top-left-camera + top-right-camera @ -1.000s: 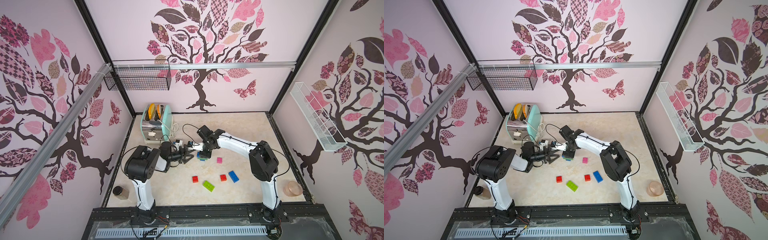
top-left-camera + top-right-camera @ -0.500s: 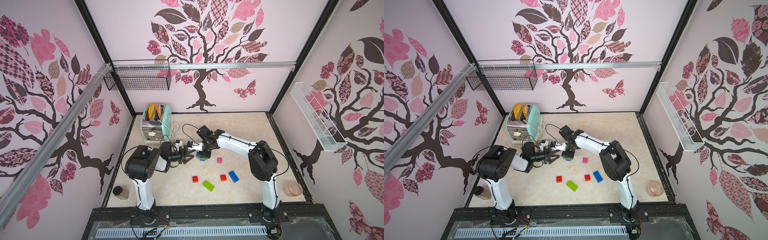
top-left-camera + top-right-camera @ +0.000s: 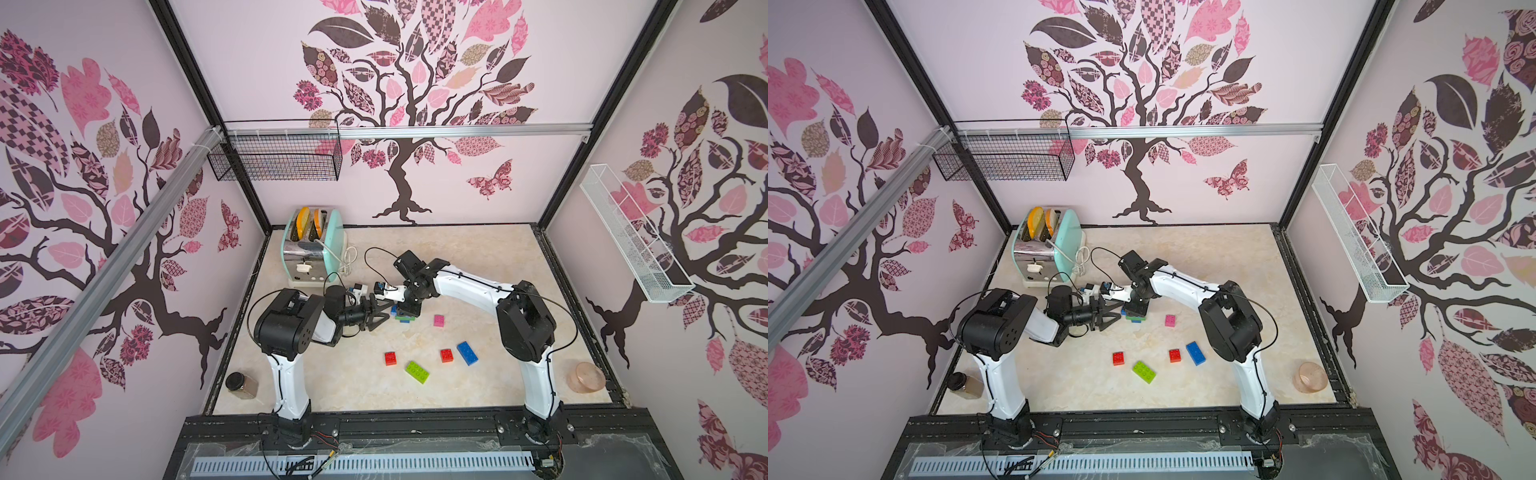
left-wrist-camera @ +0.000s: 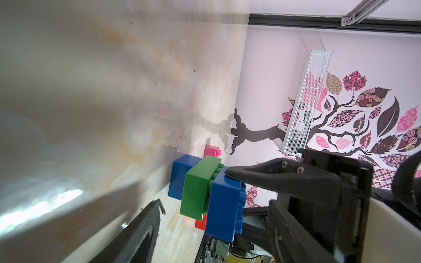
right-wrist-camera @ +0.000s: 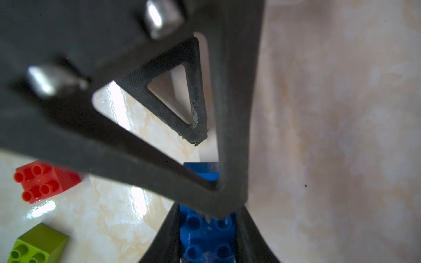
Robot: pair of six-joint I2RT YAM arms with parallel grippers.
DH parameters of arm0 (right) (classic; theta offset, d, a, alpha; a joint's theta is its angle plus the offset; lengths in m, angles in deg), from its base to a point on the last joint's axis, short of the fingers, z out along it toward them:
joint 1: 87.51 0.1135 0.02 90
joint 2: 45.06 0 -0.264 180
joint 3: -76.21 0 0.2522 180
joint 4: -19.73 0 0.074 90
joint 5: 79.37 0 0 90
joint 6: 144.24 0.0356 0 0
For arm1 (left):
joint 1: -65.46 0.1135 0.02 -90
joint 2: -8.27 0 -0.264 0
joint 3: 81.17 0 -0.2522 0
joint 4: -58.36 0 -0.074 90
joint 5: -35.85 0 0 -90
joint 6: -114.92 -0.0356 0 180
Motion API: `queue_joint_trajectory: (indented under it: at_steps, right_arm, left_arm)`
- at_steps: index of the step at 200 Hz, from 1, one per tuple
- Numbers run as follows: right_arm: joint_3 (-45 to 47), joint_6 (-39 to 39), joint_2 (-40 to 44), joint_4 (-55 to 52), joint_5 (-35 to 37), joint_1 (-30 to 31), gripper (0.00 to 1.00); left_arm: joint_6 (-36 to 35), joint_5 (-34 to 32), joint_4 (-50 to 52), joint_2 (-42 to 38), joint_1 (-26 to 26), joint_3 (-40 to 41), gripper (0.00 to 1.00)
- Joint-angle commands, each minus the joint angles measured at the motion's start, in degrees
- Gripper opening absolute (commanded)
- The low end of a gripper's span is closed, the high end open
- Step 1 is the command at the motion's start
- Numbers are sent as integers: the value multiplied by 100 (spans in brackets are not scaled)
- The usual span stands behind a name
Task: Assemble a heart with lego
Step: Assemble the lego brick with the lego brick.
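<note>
one left gripper point(image 3: 380, 318) is spread wide and empty, just beside one stack point(image 4: 200, 186) of three joined bricks. its top blue brick point(image 4: 224, 205) is clamped by the right gripper point(image 3: 405, 312). five are scattered loose: two red bricks point(image 3: 390, 358) point(image 3: 446, 355), one lime brick point(image 3: 417, 371), one pink brick point(image 3: 439, 320) and one blue brick point(image 3: 467, 353). bare table point(image 3: 478, 257) is seen toward the right edge.

In view are three blue bricks point(image 3: 467, 353) point(image 4: 182, 180) point(image 4: 224, 209), two red bricks point(image 3: 390, 358) point(image 3: 446, 355), one dark green brick point(image 4: 198, 189), one lime brick point(image 3: 417, 371) and one pink brick point(image 3: 439, 320); also one toaster point(image 3: 309, 253), one jar point(image 3: 242, 384), two wire baskets point(image 3: 276, 160) point(image 3: 631, 237) and two arms point(image 3: 286, 328) point(image 3: 525, 324).
</note>
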Motion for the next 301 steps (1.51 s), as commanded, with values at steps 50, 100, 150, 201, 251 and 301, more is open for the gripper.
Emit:
queue_joint_trajectory:
  at_steps: [50,100,150,201,251,301]
  right_arm:
    - [-146,-122,52,-72,-254,-61,23]
    - [-109,-316,80,-170,-403,-134,23]
    - [-198,-354,7,-260,-487,-134,23]
    - [-202,-396,-31,-298,-513,-130,23]
    - [259,-375,128,169,-296,-114,23]
    - [327,-404,90,257,-278,-102,23]
  left_arm:
    - [-121,111,-126,54,-116,-147,74]
    - [-63,161,-228,181,-244,-223,69]
    - [-85,147,-221,281,-266,-196,66]
    - [-49,174,-304,388,-309,-246,66]
    - [29,177,-387,454,-332,-250,65]
    - [154,184,-554,551,-335,-293,59]
